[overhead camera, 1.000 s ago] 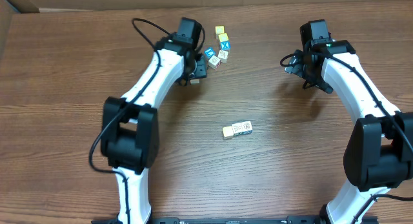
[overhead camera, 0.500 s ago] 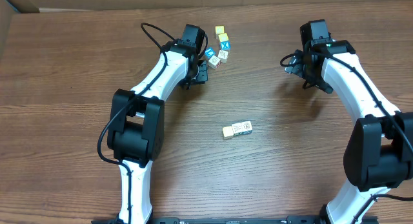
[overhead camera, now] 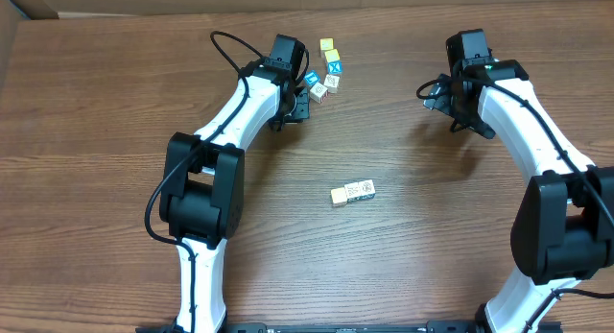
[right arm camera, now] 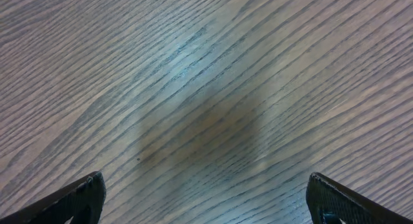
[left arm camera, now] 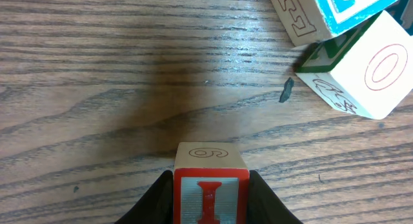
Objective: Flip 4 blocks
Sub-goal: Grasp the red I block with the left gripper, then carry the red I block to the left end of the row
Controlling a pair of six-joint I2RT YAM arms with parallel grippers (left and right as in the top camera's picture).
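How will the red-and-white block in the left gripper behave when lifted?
Probably rigid: the red-and-white block looks like solid wood. Its flat faces between the fingers should grip squarely, and a cube likely won't roll.

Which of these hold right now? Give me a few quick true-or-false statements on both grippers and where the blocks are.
1. The left gripper is closed on the red-and-white block. True.
2. The right gripper holds a block. False: its jaws stand open with only bare table between them.
3. A row of three blocks lies side by side mid-table, apart from both grippers. True.
4. All the blocks sit in one group. False: a cluster of blocks lies next to the left gripper, while the row of three lies apart mid-table.
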